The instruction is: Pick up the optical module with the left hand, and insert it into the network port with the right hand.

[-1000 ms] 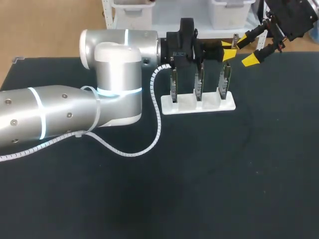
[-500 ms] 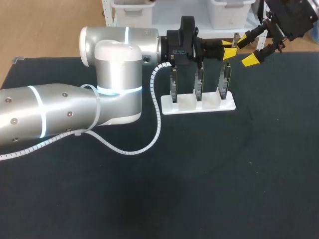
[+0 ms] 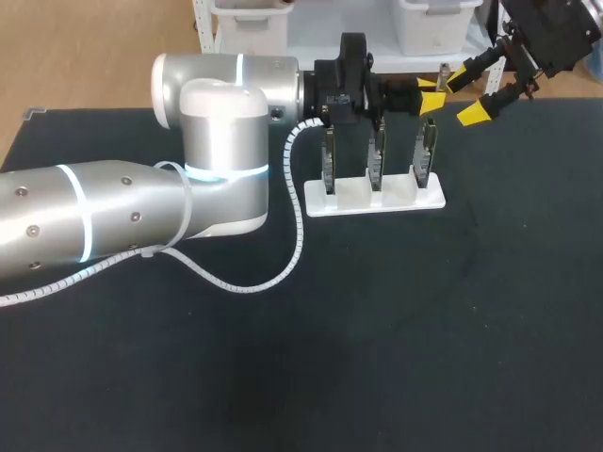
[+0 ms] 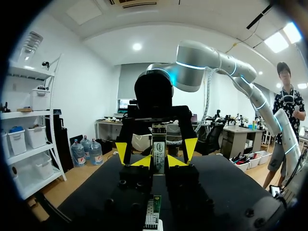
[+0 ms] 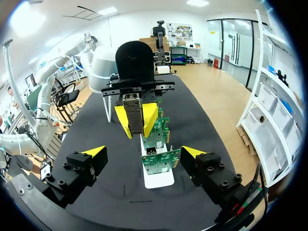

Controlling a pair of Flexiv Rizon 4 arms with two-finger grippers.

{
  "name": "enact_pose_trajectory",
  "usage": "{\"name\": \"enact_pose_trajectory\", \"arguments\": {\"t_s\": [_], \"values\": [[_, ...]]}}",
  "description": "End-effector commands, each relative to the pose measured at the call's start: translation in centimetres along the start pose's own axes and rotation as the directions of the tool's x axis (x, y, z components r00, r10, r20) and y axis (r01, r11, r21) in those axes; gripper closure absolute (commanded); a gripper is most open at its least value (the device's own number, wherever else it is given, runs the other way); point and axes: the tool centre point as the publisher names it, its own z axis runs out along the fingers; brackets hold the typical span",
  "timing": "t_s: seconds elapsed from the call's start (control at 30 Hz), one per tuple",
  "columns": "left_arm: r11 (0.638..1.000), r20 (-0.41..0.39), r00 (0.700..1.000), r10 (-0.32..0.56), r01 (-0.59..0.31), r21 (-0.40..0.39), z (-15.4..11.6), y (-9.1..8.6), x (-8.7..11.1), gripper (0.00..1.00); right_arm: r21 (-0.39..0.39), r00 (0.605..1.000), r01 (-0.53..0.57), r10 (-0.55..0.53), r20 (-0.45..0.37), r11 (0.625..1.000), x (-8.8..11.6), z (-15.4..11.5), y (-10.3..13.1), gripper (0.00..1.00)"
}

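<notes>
My left gripper (image 3: pixel 432 94) hovers above the right-hand board of the stand, shut on the optical module (image 5: pixel 133 112), a slim metal block held upright between its yellow tips. In the left wrist view the module (image 4: pixel 159 156) stands between my own fingers (image 4: pixel 143 161). My right gripper (image 3: pixel 469 92) hangs just right of it, facing it, jaws wide apart with nothing between them. Its own view shows the right gripper (image 5: pixel 143 152) open, with the left gripper (image 5: pixel 136 120) straight ahead. In the left wrist view the right gripper (image 4: pixel 156 149) faces the module from behind.
A white stand (image 3: pixel 377 196) on the black table holds three upright green circuit boards (image 3: pixel 376 154). The nearest board (image 5: pixel 159 161) stands below and between my right fingers. My left arm (image 3: pixel 122 217) lies across the table's left half.
</notes>
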Motion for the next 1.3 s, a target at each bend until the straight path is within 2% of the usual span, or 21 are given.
{"name": "enact_pose_trajectory", "arguments": {"t_s": [0.03, 1.3], "values": [[1.0, 0.0, 1.0, -0.004, 0.004, 0.009, 0.1, 0.5, 0.0, 1.0, 0.003, 1.0, 0.0, 0.0, 0.0, 1.0, 0.0, 0.0, 0.1, 0.0], [0.999, -0.021, 0.999, -0.035, 0.035, 0.024, 0.0, 2.1, 0.2, 1.0, 0.003, 1.0, 0.0, 0.0, 0.0, 1.0, 0.0, 0.0, 0.1, 0.0]]}}
